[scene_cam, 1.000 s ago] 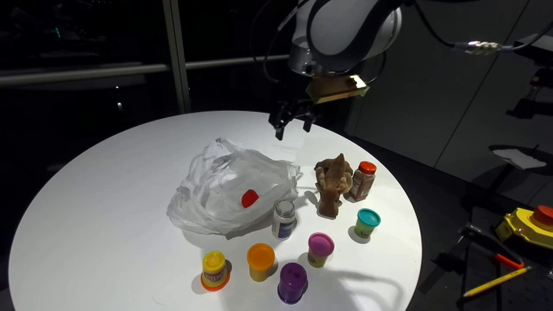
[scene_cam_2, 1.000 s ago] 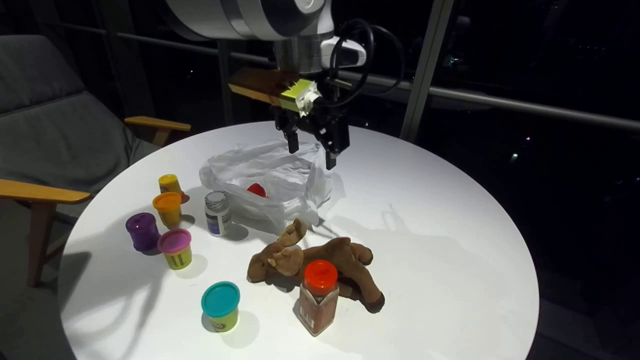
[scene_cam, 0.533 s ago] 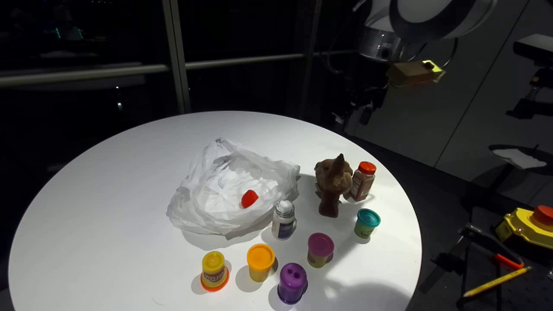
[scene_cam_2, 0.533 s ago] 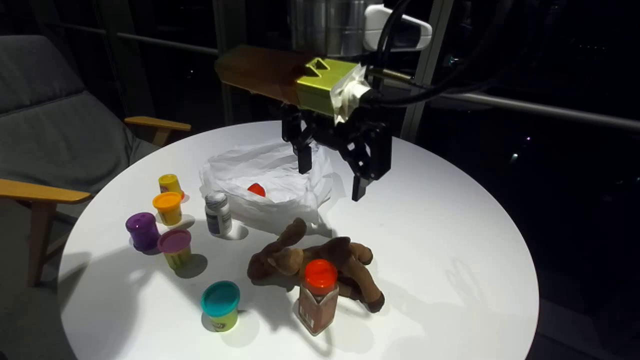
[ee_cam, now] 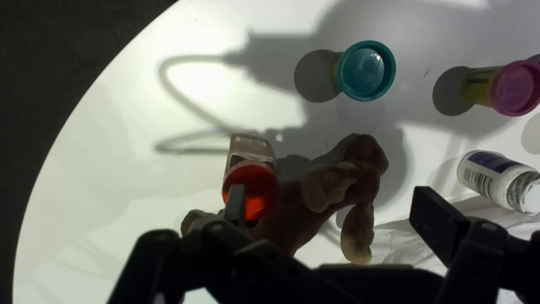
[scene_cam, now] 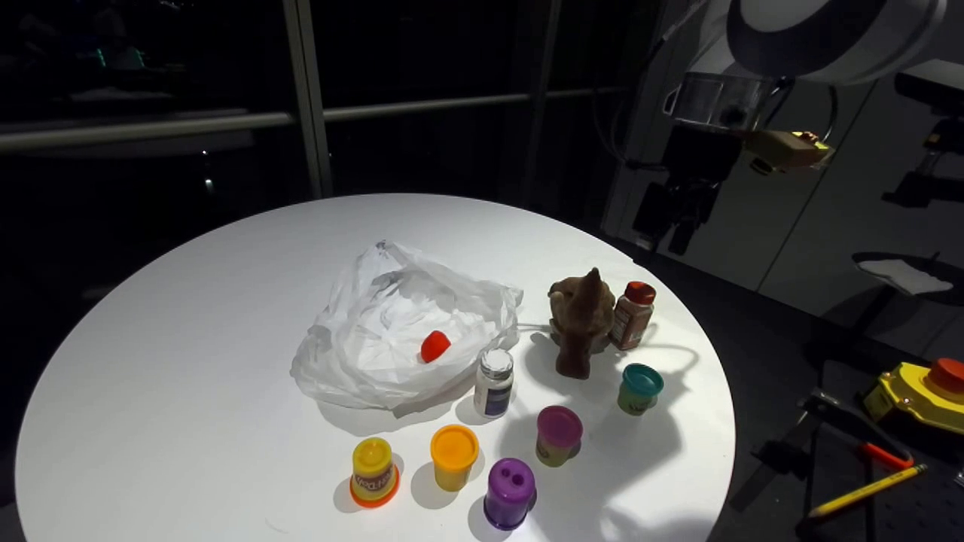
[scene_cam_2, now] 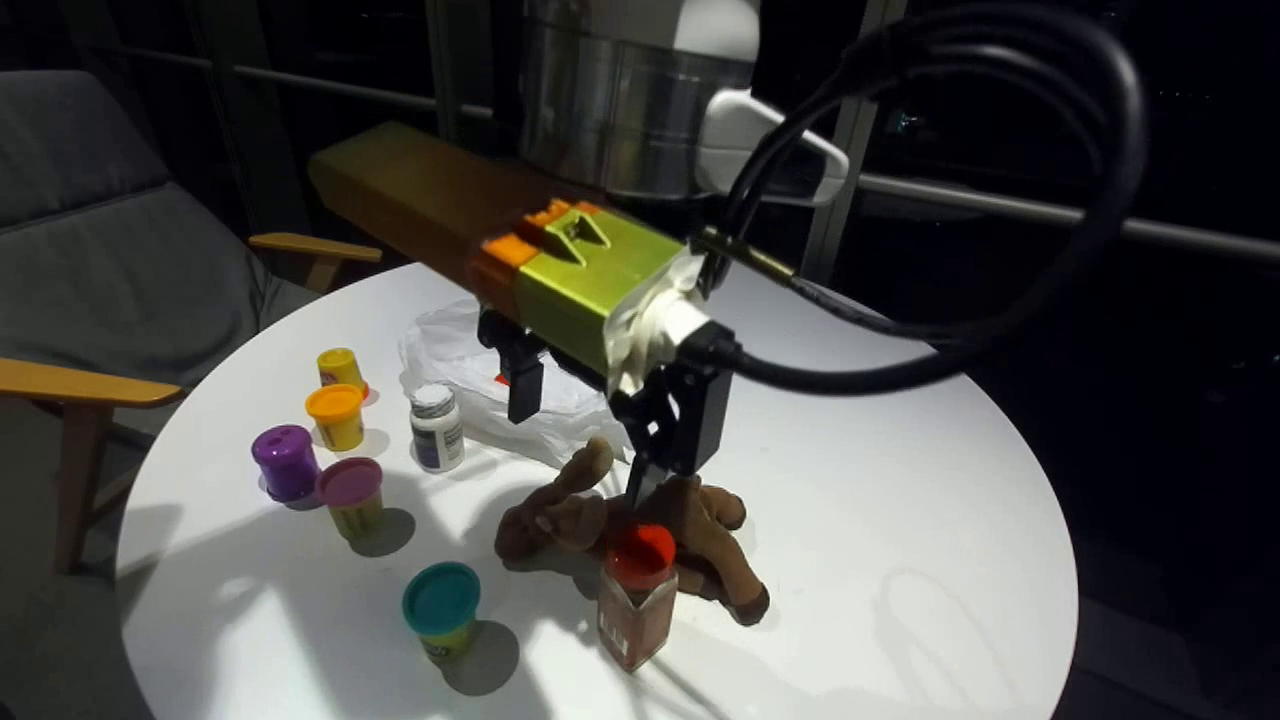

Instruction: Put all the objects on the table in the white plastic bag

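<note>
Wrist view: your gripper (ee_cam: 330,202) is hanging above the table (ee_cam: 105,160), its jaws standing wide apart.
Brown plush (ee_cam: 295,216): it is lying below those jaws, its body showing between the fingers.
Red-capped jar (ee_cam: 256,177): one finger is covering part of its cap here, but in an exterior view your fingertips (scene_cam: 682,239) are hanging clear of it; a barcode is showing.
White bottle (ee_cam: 491,177): it is standing beyond the other finger, bearing a blue band, barcode and print too small to read.
Teal cup (ee_cam: 366,71), pink cup (ee_cam: 515,88): both are standing farther out.
White bag (scene_cam: 339,369): in both exterior views it is lying beside the bottle, a red piece (scene_cam: 435,346) showing inside.
Yellow cup (scene_cam: 373,473): you are reading Play-Doh on its label; orange cup (scene_cam: 453,458) and purple container (scene_cam: 510,493) are standing near.
</note>
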You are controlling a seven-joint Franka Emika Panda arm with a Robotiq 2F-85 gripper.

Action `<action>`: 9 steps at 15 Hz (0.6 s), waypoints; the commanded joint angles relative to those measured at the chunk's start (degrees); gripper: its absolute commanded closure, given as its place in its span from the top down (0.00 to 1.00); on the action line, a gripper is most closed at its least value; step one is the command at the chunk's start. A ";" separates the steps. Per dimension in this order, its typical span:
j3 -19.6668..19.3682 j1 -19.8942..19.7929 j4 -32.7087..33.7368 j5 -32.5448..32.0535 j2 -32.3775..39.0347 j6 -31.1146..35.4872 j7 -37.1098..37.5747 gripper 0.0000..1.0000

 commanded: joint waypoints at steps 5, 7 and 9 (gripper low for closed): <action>0.45 -0.69 1.91 -2.11 8.59 4.22 5.26 1.00; -0.01 -0.44 2.39 -3.69 10.47 6.62 7.64 1.00; -0.92 0.06 2.87 -6.53 11.65 8.96 10.42 1.00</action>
